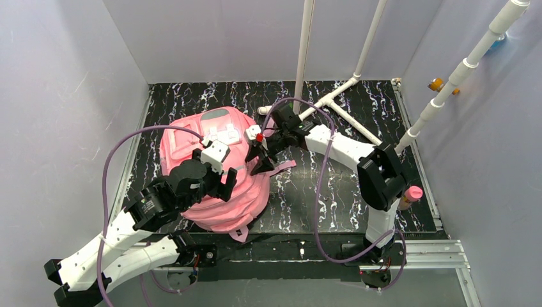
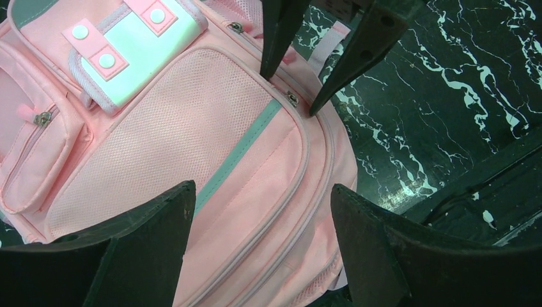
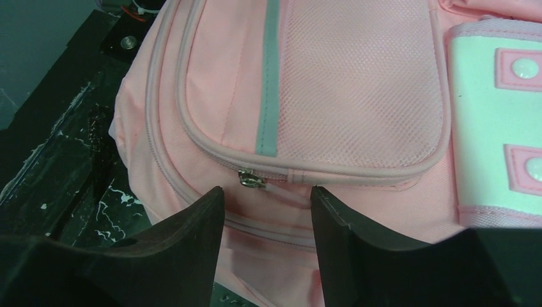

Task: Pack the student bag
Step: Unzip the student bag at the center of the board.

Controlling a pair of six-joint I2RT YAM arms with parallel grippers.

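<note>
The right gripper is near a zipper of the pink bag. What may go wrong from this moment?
The zipper pull is small and lies flat on soft fabric, so the open right gripper may pinch cloth instead. The left gripper is open and holds nothing, so a tug might drag the student bag along.

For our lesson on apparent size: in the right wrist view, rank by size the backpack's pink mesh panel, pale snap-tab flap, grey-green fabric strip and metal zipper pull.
1. pink mesh panel
2. pale snap-tab flap (cropped by frame)
3. grey-green fabric strip
4. metal zipper pull
</note>
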